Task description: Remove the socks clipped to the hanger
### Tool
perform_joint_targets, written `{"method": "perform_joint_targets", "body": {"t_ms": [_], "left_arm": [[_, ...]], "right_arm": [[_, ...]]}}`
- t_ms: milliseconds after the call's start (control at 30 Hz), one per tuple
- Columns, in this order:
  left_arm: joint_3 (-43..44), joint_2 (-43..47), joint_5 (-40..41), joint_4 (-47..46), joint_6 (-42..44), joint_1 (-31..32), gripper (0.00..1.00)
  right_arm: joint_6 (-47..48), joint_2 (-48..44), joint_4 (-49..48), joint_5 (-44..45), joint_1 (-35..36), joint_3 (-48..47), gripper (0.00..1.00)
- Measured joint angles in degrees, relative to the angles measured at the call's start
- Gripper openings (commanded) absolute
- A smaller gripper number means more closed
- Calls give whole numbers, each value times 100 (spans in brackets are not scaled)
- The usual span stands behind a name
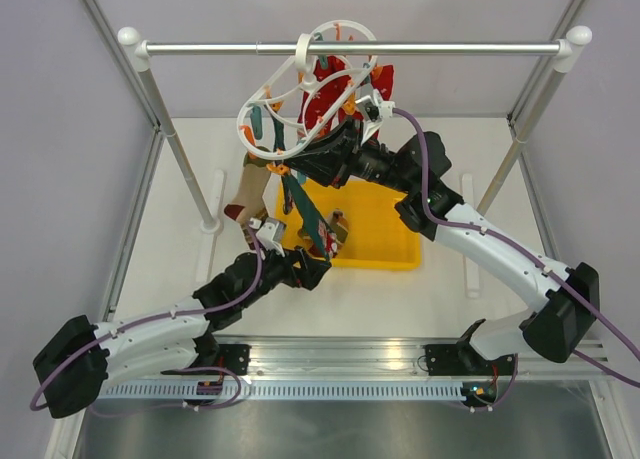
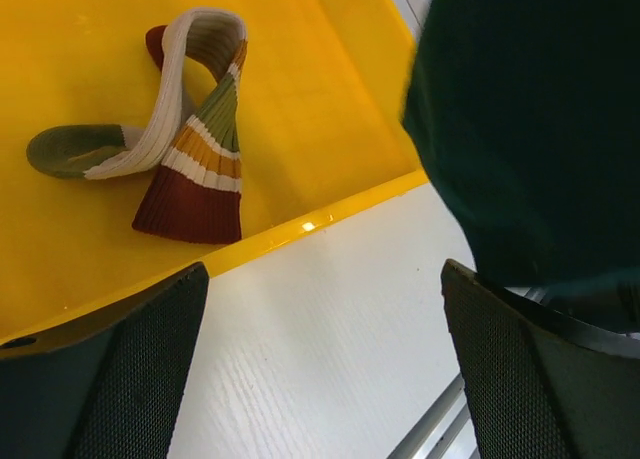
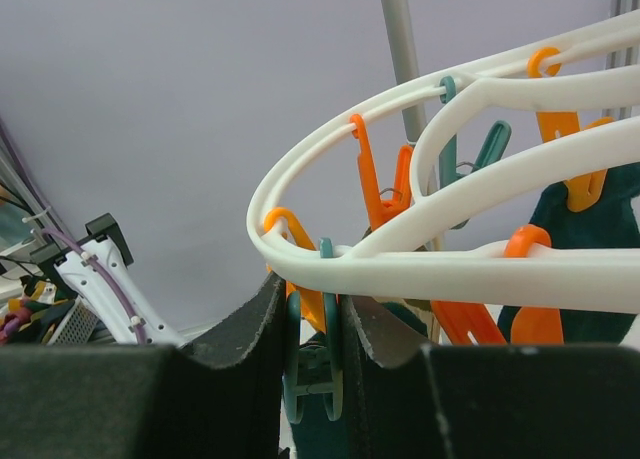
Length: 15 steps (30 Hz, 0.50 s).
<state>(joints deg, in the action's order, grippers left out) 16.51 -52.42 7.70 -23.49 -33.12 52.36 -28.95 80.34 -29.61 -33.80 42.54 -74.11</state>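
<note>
**Sock hanger check: one in the bin, several on the frame**

The white hanger (image 3: 480, 269) is hooked on the rail (image 1: 450, 49) at the back, tilted quite a bit. Among the socks clipped on it are a red sock (image 1: 330, 84) up near the rail, a beige-brown sock (image 1: 252, 189) dangling on the left, and a dark teal sock (image 1: 305, 214) hanging long over the near-left corner of the yellow bin (image 1: 385, 229). A striped sock (image 2: 190, 169) lies curled up inside the bin. The right gripper (image 3: 312, 294) is tucked under the ring, fingers squeezed onto a teal peg (image 3: 325, 379). The left gripper (image 2: 320, 274) sits low over the table (image 2: 330, 329) just beside the bin's edge. Its jaws are spread wide with nothing between them, and the dark teal sock's end is right next to it
</note>
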Motion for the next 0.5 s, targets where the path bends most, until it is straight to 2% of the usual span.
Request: {"method": "perform_joint_targets", "body": {"t_ms": [333,500], "left_arm": [[-426,520,96,114,-83,50,91],[-483,1064,-35,114,-81,90,85]], "right_arm": [[-44,26,-42,0,0,0,4],[-85,66,-85,0,7,-4,4]]}}
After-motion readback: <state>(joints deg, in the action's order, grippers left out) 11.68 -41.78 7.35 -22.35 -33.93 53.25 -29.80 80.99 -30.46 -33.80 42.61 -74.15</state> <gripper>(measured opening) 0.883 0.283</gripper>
